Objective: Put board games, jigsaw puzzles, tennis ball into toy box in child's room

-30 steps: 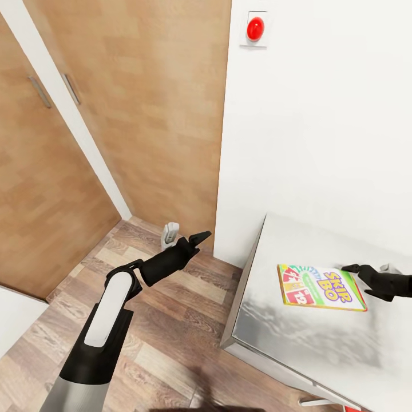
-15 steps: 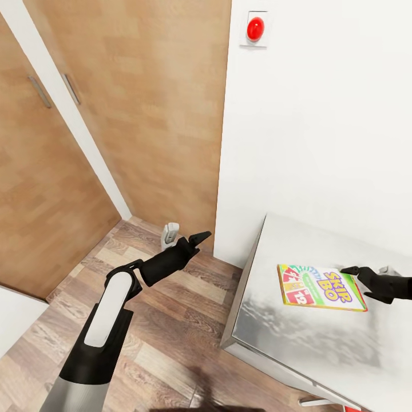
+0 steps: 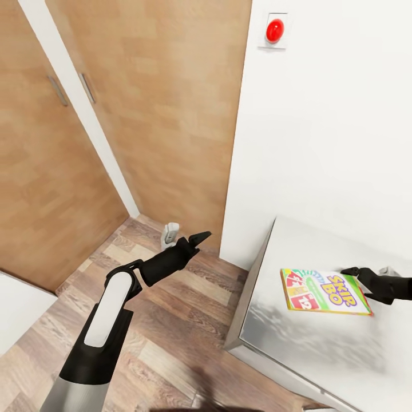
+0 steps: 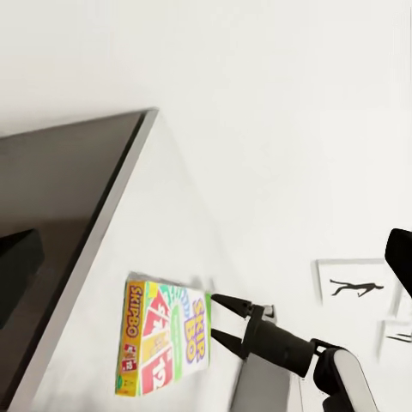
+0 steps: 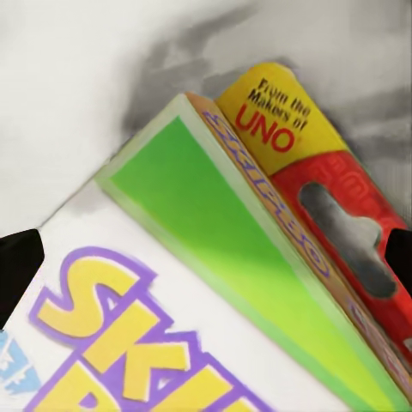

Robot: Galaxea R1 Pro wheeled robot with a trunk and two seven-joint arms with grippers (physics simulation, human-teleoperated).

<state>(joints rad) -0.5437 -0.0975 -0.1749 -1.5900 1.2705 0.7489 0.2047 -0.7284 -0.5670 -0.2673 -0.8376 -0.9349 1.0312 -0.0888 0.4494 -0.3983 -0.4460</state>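
Nearest to us, our left arm reaches out over the wood-plank floor (image 3: 171, 320), and its black left gripper (image 3: 200, 236) hangs in the air with its fingers spread wide open, holding nothing. A small pale grey fitting (image 3: 169, 234) sits on the gripper's wrist, in front of the light wooden wardrobe doors (image 3: 160, 114).

Off to the side, our black right gripper (image 3: 350, 276) is at the near edge of the flat green, yellow and red "Skip-Bo" cardboard game box (image 3: 324, 292). In the left wrist view its two fingers (image 4: 230, 302) spread as a narrow fork on either side of the box's end (image 4: 163, 348), one above and one below. In the right wrist view the box (image 5: 197, 283) lies between the two dark fingertips (image 5: 17, 257) at the frame edges, but we cannot tell whether the pads are pressing on it.

The box lies over the pale grey-white mottled table top (image 3: 320, 349), under the gripper; whether it rests flat on the surface or is lifted a little we cannot say. It lies well in from the table's dark-edged corner.

Beyond the table rises the plain white wall (image 3: 332, 143), and high on it, well above both grippers, sits a round red button on a white square plate (image 3: 275, 31).
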